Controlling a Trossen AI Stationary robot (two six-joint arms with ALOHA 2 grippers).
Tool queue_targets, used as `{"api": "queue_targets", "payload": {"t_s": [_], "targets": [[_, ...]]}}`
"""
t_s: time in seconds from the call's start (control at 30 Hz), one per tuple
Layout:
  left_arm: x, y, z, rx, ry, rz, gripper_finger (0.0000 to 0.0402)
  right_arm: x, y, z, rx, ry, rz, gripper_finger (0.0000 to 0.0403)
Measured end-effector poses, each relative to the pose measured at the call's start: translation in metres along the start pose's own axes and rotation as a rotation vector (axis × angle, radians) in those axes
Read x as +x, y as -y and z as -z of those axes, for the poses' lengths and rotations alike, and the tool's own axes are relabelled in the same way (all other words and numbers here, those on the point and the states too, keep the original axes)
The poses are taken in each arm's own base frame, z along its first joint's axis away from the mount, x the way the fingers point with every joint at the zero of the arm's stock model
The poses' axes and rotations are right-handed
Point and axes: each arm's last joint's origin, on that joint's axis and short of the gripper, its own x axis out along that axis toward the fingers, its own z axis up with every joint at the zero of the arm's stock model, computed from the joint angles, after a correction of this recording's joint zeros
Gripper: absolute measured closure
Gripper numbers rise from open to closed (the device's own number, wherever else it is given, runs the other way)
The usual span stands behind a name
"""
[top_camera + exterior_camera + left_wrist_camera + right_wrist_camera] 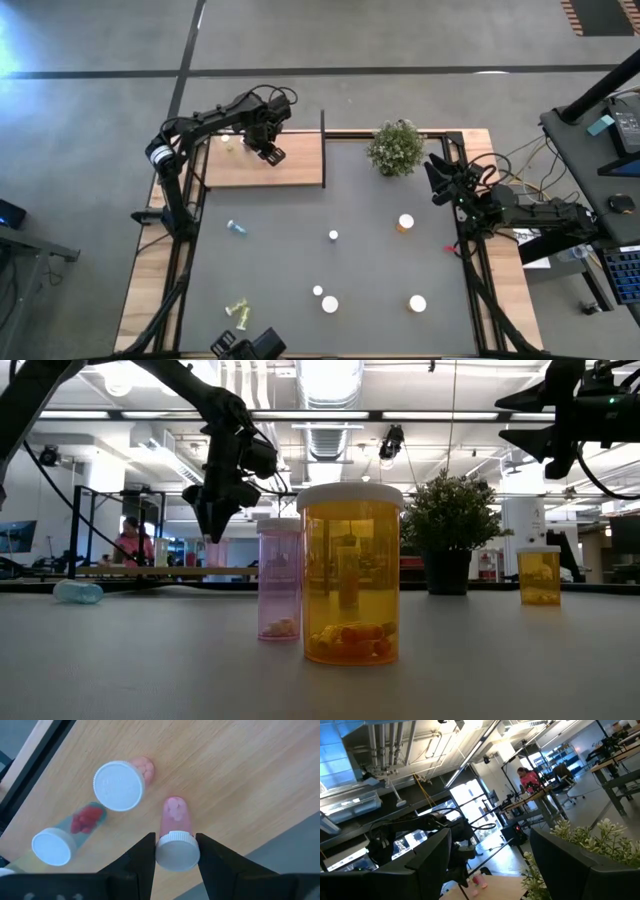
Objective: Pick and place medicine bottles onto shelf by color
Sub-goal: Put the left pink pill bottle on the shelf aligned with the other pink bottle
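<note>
Two arms: both dark, six-jointed, reaching in from opposite sides of the grey table [300,250].
Left arm pose: stretched over the far-left corner, left gripper [176,854] pointing down above the shelf [300,165].
Left fingers: narrowed tight against the white cap of a pink bottle [174,831], which stands upright on the shelf board between them.
Right arm pose: folded at the far-right edge, right gripper [436,172] raised off the table, just beside the potted plant [396,147].
Right fingers: spread wide apart, nothing between them.
Shelf: flat light-wood board with visible grain and a thin black post on its right side.
On the shelf: beside the gripped bottle, a second pink bottle [125,782] with a broad white cap and a clear bluish bottle [67,835] holding red pills.
Bottles on the table: round translucent plastic with white caps; a large orange bottle [350,572] with orange capsules at its bottom, a slimmer pink bottle [279,580] with pale pills, a small orange bottle [540,575] far right.
Lying down: a bluish bottle [237,228] on its side at the left, two yellow-green ones [238,310] near the front edge.
</note>
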Motion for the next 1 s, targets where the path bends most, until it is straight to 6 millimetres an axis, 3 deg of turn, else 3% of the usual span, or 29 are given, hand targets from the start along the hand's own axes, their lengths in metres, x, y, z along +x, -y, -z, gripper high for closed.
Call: {"api": "queue_targets", "payload": {"t_s": [0.83,1.0], "targets": [[0.0012,0.0006,-0.0010,-0.034,0.012,0.014,0.0283,0.0000,0.0000,0.0000,0.000,0.000,0.000,0.0142],[0.0012,0.0008,-0.0020,-0.037,0.022,0.019,0.0263,0.0000,0.0000,-0.0001,0.001,0.000,-0.001,0.0142]]}}
